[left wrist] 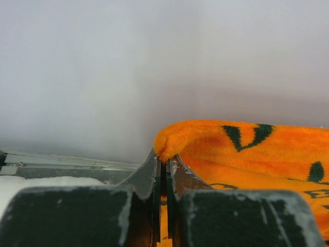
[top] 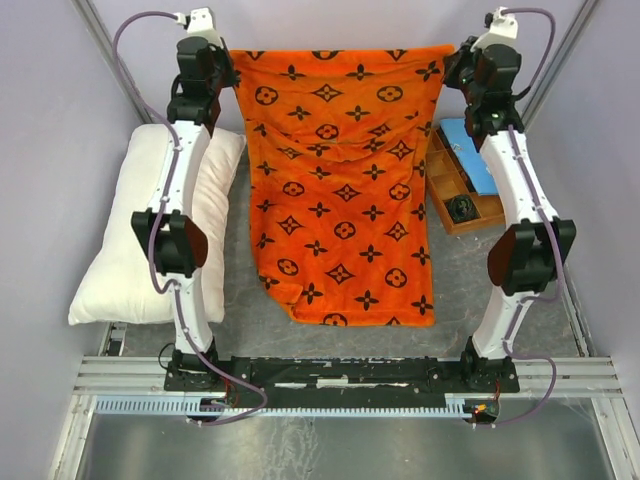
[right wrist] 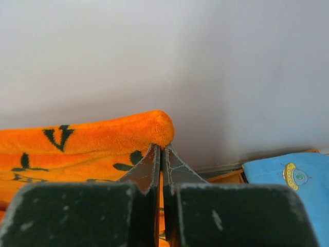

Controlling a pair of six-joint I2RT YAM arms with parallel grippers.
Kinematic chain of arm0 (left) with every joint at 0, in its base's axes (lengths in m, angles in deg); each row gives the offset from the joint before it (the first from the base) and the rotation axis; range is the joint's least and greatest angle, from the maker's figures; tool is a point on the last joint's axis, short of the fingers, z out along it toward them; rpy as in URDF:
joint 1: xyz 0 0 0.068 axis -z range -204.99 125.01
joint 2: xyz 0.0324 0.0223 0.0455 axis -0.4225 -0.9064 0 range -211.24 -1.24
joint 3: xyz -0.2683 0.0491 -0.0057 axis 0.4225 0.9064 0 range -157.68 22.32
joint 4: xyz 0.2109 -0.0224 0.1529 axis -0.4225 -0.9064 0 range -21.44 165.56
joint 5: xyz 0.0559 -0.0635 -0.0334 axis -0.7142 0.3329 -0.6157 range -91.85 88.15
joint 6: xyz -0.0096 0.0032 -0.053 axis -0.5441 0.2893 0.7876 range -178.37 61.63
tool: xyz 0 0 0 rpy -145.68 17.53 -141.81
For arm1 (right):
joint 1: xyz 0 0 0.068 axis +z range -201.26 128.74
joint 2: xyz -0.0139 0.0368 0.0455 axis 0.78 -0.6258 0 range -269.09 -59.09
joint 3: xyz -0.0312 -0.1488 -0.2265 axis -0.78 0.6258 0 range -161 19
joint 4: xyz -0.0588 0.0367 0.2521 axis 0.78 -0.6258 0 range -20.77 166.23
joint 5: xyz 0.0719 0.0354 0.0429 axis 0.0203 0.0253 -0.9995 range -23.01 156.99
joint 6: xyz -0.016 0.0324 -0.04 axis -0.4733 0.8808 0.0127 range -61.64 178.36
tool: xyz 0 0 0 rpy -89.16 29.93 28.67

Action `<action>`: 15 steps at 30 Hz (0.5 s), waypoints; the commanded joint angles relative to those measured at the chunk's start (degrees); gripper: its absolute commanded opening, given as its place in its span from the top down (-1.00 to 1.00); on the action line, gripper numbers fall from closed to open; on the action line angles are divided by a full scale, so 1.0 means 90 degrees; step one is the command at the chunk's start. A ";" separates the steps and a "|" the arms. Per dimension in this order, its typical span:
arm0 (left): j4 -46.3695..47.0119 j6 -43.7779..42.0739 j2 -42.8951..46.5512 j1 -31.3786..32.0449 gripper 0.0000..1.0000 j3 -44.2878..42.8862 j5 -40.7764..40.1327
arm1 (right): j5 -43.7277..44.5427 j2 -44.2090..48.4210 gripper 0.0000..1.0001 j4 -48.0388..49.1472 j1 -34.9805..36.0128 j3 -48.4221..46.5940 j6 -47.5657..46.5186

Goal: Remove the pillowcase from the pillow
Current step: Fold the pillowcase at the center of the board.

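Note:
The orange pillowcase point(top: 340, 180) with black motifs hangs spread between both grippers at the far side and drapes down onto the table. My left gripper point(top: 222, 62) is shut on its far left corner point(left wrist: 169, 141). My right gripper point(top: 458, 62) is shut on its far right corner point(right wrist: 159, 128). The white pillow point(top: 120, 250) lies bare on the table at the left, partly under the left arm and apart from the pillowcase.
A wooden compartment box point(top: 458, 190) stands at the right, behind the right arm, with a light-blue patterned cloth point(top: 468, 150) on it; the cloth also shows in the right wrist view point(right wrist: 293, 180). Grey walls close in the back and sides.

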 commanded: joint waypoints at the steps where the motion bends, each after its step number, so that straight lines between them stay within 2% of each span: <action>1: 0.0565 -0.0506 0.1665 -0.0064 0.95 -0.0018 -0.0102 | -0.0344 0.1637 0.97 0.0305 -0.0056 -0.0487 -0.0170; 5: 0.1067 -0.0825 0.3164 -0.0064 0.95 0.0949 -0.0090 | -0.0664 0.2348 0.97 0.0092 -0.0058 -0.0789 -0.0001; 10: 0.1644 -0.1051 0.5538 -0.0064 0.95 0.2503 0.0016 | -0.0726 0.4022 0.97 0.1099 -0.0060 0.0314 0.0549; 15: 0.2068 -0.1012 0.7411 -0.0065 0.95 0.3535 -0.0147 | -0.0690 0.5422 0.97 0.0989 -0.0064 0.0630 0.0535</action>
